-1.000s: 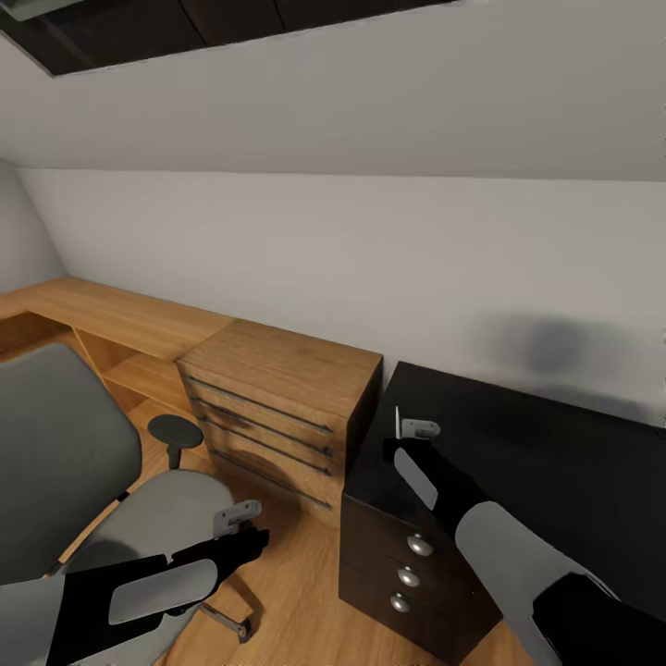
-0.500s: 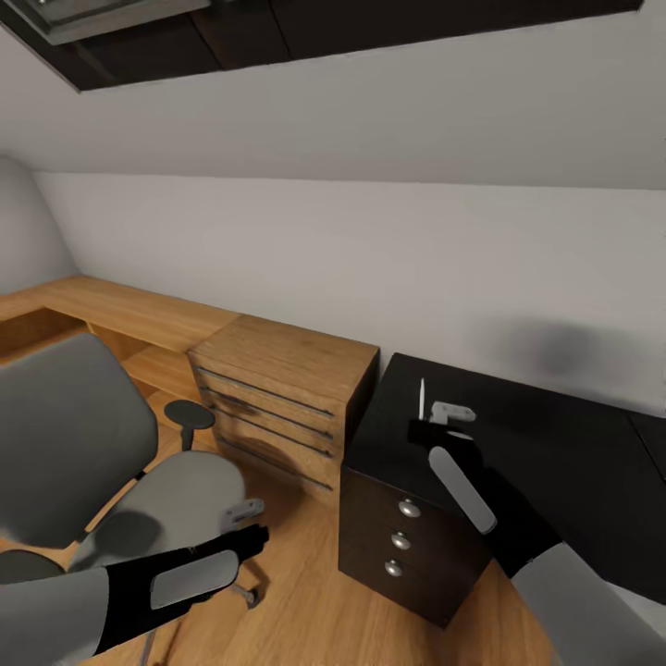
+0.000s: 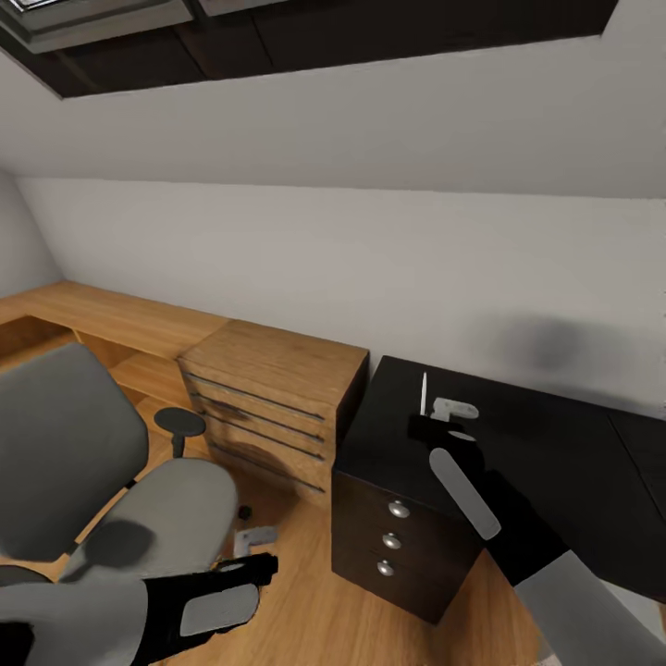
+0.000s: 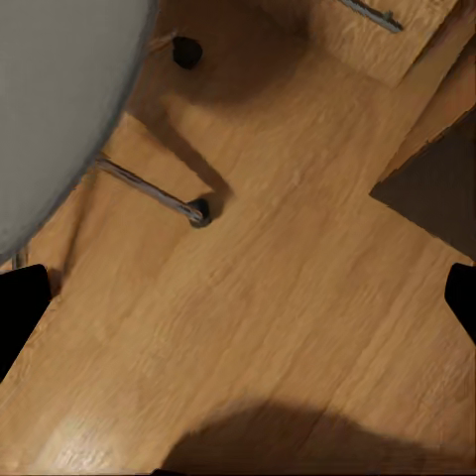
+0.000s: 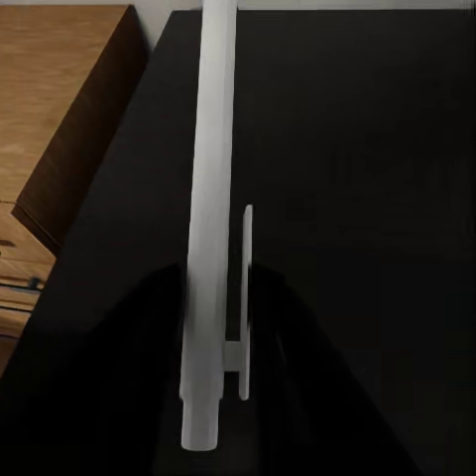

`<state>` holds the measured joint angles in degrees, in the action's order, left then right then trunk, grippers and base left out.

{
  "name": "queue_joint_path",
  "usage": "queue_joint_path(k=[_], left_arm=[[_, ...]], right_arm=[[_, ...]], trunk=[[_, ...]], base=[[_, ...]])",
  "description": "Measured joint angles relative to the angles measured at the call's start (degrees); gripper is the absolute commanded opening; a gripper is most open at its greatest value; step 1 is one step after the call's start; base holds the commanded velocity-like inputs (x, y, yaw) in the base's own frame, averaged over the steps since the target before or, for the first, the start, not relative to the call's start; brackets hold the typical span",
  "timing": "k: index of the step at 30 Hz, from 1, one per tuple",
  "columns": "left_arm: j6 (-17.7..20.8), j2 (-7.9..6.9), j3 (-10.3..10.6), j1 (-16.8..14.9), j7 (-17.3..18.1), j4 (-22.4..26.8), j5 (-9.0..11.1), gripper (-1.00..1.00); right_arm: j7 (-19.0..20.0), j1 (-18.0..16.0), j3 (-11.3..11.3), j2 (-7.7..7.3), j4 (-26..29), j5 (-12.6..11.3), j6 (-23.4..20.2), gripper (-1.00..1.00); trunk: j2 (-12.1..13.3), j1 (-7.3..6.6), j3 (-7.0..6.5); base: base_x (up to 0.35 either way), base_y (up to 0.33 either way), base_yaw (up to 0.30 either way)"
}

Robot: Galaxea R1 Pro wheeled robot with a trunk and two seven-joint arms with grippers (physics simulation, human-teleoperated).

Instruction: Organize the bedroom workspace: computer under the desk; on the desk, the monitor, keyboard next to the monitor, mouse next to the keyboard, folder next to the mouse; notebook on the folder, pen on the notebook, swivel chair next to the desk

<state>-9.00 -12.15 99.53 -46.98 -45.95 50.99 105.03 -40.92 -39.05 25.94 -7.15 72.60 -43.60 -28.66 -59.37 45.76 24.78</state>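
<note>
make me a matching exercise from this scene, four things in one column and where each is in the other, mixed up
Things
1. pen
2. swivel chair
3. left claw
4. wooden drawer unit

Places
A. between the low shelving and the black desk
B. over bare wooden floor
C. upright in the right claw, above the desk
D. on the floor at the robot's left

Pairs: 1-C, 2-D, 3-B, 4-A

Attic bedroom workspace: desk (image 3: 555, 444), swivel chair (image 3: 83, 462)
</note>
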Motion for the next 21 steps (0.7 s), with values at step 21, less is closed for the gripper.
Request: queue_joint_path(k=[21], left_arm=[[0.2,10.17,9.1,13.5,15.6,-27.4,1.7,1.00]], right_arm=[[0.1,0.5,-3.4,-0.05,-0.2,0.0,0.2,-1.00]], trunk=[[8.4,-4.62,-3.92]], base=[[0.000,0.000,-0.087]])
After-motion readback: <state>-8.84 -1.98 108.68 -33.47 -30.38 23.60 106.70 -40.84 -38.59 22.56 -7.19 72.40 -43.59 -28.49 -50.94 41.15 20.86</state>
